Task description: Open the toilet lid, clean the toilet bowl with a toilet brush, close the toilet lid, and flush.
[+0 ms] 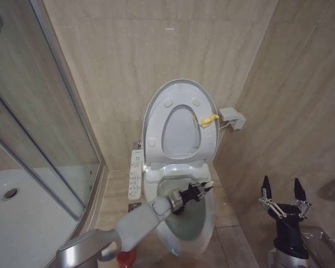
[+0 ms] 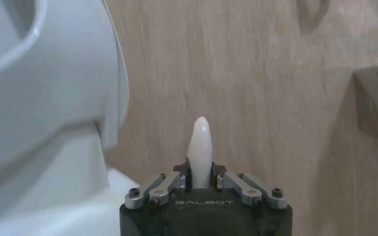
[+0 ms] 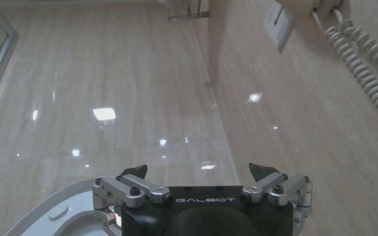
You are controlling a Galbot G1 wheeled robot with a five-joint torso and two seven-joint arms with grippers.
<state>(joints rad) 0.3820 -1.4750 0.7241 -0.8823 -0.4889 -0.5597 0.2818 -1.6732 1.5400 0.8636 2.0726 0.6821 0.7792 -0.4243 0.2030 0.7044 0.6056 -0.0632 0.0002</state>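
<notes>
The toilet lid [image 1: 181, 120] stood raised, a large smooth white oval leaning back against the beige tiled wall [image 1: 128, 56], with round bumpers on its underside and a small yellow tag [image 1: 208, 119] at its right edge. The ring-shaped seat [image 1: 180, 133] was lifted with it. Below, the toilet bowl [image 1: 204, 231] lay open, a white elongated basin whose inside looked greenish-grey. A long white button panel [image 1: 135, 174] ran along its left side.

The left gripper [image 1: 196, 192] hung over the back part of the bowl, just under the raised seat. In the left wrist view its fingers [image 2: 182, 173] were clamped on the thin white stick handle of the toilet brush [image 2: 200, 150], which stood straight up out of the narrow gap between them and tapered to a rounded tip. I could not make out the bristle end. The white curve of the toilet rose close beside that gripper.

A bit of red [image 1: 125, 258], low by the bowl's left side and half hidden behind the left arm, looked like the brush holder.

The right gripper [image 1: 283, 196] waited well to the right of the toilet, near the side wall, pointing upward with its fingers [image 1: 266, 187] spread apart and holding nothing.
</notes>
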